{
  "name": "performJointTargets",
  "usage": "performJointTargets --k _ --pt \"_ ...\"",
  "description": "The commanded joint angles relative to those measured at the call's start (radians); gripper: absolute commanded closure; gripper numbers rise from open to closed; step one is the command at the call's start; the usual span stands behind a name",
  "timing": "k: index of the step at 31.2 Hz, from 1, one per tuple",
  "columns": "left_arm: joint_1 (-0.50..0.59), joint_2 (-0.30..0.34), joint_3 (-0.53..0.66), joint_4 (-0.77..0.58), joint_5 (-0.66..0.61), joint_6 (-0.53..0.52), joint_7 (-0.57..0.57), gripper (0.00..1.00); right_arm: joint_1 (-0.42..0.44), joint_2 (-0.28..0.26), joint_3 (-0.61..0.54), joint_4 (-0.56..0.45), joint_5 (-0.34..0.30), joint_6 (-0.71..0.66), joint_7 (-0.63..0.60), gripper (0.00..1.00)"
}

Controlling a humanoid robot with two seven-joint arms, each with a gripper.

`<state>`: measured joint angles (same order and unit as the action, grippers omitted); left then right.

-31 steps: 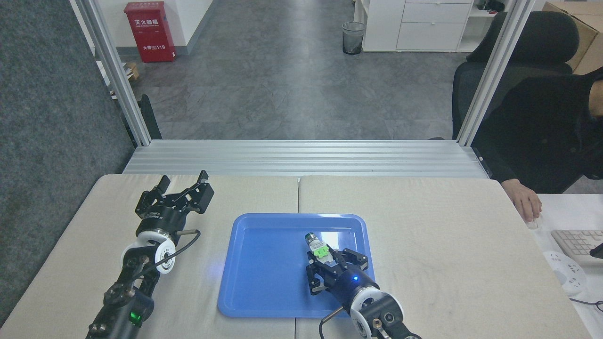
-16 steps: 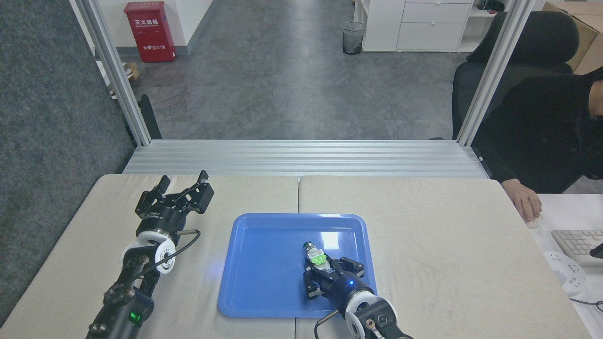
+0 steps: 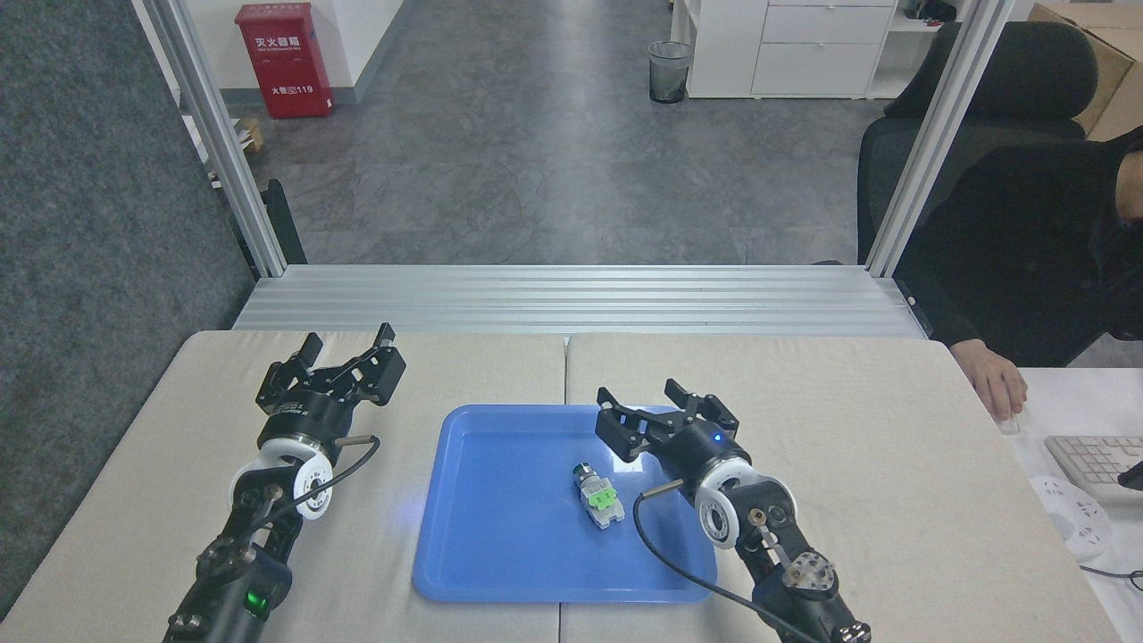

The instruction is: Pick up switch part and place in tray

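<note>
We record the switch part lying on its side on the floor of the tray, right of the tray's centre, metal end toward the far rim and whitish base toward us, with nothing holding it. The tray rests on the bench, across the seam between its two pads. Our right gripper stands over the tray's far right corner, jaws spread wide and empty, apart from the part. Our left gripper rests over the left pad of the bench, well apart from the tray, jaws open and empty. At the right edge, a person's hand lies on an adjoining white desk near a keyboard
</note>
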<state>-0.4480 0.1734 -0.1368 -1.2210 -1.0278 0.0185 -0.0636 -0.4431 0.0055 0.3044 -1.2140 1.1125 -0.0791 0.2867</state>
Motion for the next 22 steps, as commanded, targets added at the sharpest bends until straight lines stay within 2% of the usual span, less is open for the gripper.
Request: performJointTargets --k 1,3,6,10,22 --pt "0.0 0.0 0.0 0.0 0.0 0.0 0.001 0.0 -0.097 -0.181 -0.321 -0.01 -0.028 -0.039 -0.011 0.02" --pt "0.0 0.0 0.0 0.0 0.0 0.0 0.001 0.0 -0.089 -0.27 -0.321 0.007 -0.028 -0.057 -0.033 0.02" --pt "0.0 0.0 0.0 0.0 0.0 0.0 0.001 0.0 -0.039 -0.32 -0.317 0.013 -0.029 -0.068 -0.112 0.02" --pt "0.0 0.0 -0.001 0.0 0.0 0.0 0.001 0.0 0.021 -0.315 -0.314 0.011 -0.028 -0.077 -0.152 0.02" --pt "0.0 0.0 0.0 0.0 0.0 0.0 0.001 0.0 0.072 -0.323 -0.324 -0.004 -0.036 -0.079 -0.152 0.02"
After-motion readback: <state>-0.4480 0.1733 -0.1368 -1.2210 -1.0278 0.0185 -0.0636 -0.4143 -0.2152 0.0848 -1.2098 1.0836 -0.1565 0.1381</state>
